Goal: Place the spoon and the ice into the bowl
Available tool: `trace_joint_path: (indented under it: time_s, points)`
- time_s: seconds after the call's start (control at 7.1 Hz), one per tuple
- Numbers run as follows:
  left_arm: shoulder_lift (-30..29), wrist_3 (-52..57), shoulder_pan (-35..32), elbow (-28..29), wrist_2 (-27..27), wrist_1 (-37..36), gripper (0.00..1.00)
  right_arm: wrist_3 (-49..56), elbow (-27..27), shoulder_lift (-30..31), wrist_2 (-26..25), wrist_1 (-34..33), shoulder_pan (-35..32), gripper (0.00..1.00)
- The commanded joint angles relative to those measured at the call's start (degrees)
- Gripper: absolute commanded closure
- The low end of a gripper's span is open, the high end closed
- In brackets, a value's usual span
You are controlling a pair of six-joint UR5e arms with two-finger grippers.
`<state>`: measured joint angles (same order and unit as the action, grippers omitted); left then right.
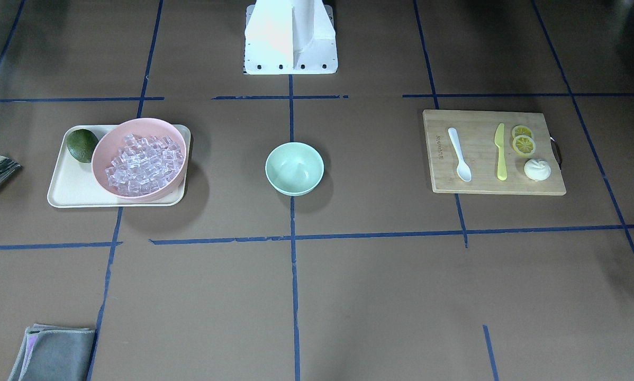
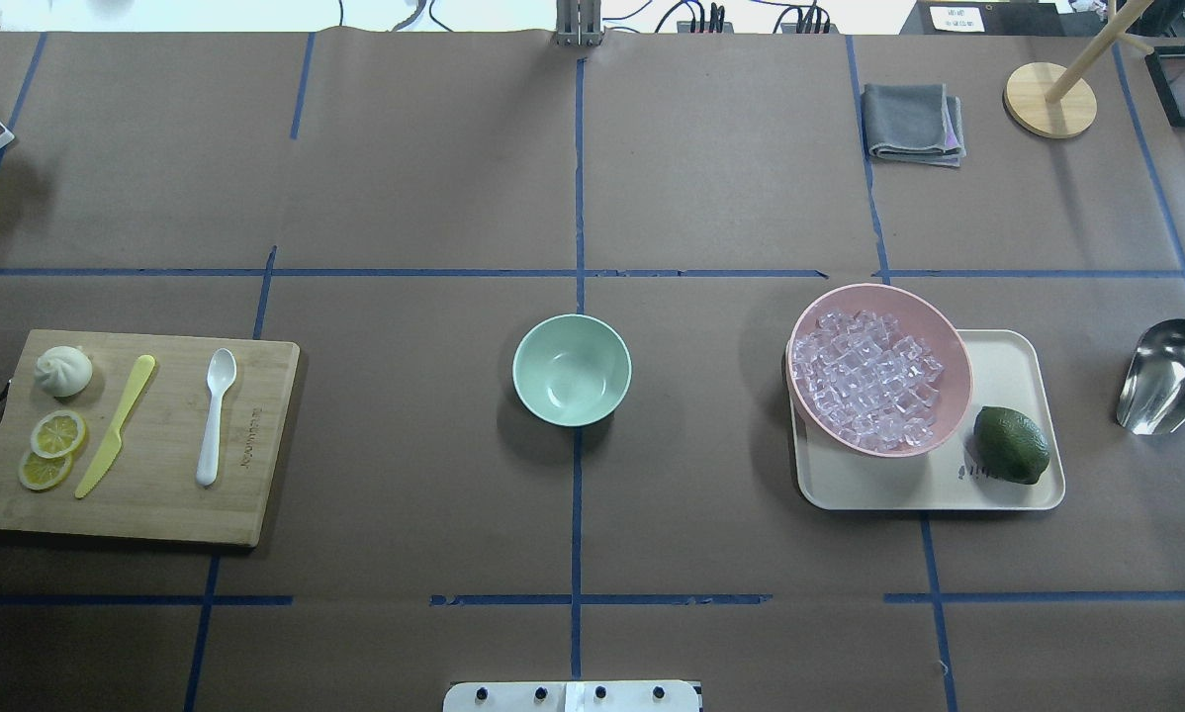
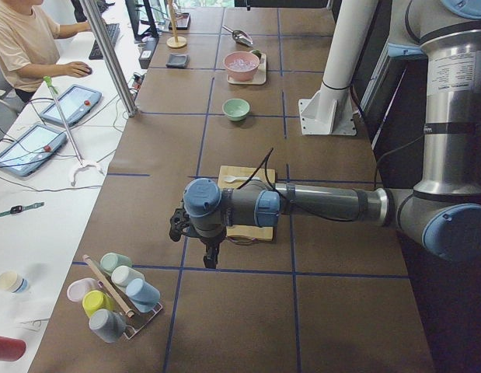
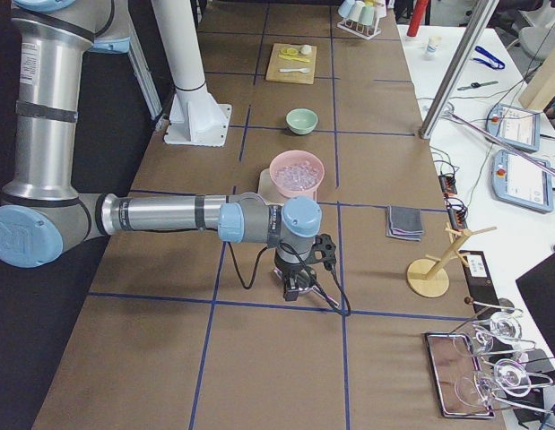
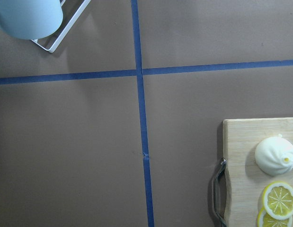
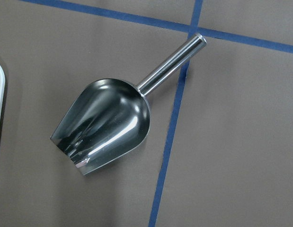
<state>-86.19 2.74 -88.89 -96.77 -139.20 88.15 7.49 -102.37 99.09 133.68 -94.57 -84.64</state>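
So the small white plastic spoon (image 2: 215,415) lies on the bamboo cutting board (image 2: 246,494), handle toward the robot, inboard of the left gripper (image 3: 211,263), which is the nearer one. Can't tell if it or the right gripper (image 4: 295,291) is open. Clear ice cubes (image 2: 865,381) sit in the big pink bowl (image 2: 934,321); the round mint-green bowl (image 2: 572,370) is empty.

One fixed camera looks steeply down on the desk (image 2: 405,178) from behind the robot's base (image 2: 573,695), and another faces it from across, so both share the green bowl (image 2: 572,369), the cutting board (image 2: 157,494) and the tray (image 2: 899,485), mirrored side to side. Two more stand high at the desk's ends and look along it, one with the left arm (image 3: 325,203) near and large, the other with the right arm (image 4: 160,215). The left wrist camera looks straight down, close, on the board's handle end with the bun (image 5: 276,155); the right one does so on the metal scoop (image 6: 106,122), also at the overhead view's right edge.
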Motion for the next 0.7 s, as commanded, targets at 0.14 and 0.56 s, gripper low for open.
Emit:
trace_joint_path:
  time_s: [0.14, 0.56]
  points:
    - [0.14, -0.1, 0.12, 0.0, 0.16, -0.09, 0.0, 0.51, 0.07, 0.05, -0.09, 0.09, 0.0, 0.0]
    - [0.14, -0.1, 0.21, -0.52, 1.3, 0.18, 0.0, -0.19, 0.25, 0.14, -0.09, 0.0, 0.09, 0.0]
